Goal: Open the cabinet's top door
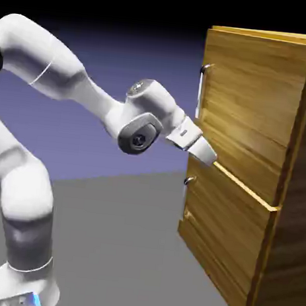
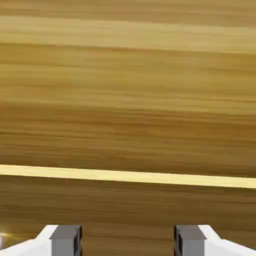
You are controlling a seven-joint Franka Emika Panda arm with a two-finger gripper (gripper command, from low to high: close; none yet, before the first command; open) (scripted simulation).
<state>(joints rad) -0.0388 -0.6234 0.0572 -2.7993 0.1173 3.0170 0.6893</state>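
So the cabinet (image 1: 260,167) stands at the right of the exterior view with its top door (image 1: 249,119) shut flush, and the gripper (image 1: 205,153) hovers right up by the door's lower edge, near the yellow seam (image 2: 128,176) between the two panels, fingers (image 2: 65,239) spread apart with nothing between them. It's a stiff wood slab on hinges, probably swings steady rather than light, and the flat face gives nothing to grab. I'd go for the vertical silver bar handle (image 1: 202,88) up near the left edge, which looks slick, so clamp square across it.

The wood-grain cabinet (image 1: 271,194) stands upright, its top door (image 1: 253,113) shut, silver handle vertical.
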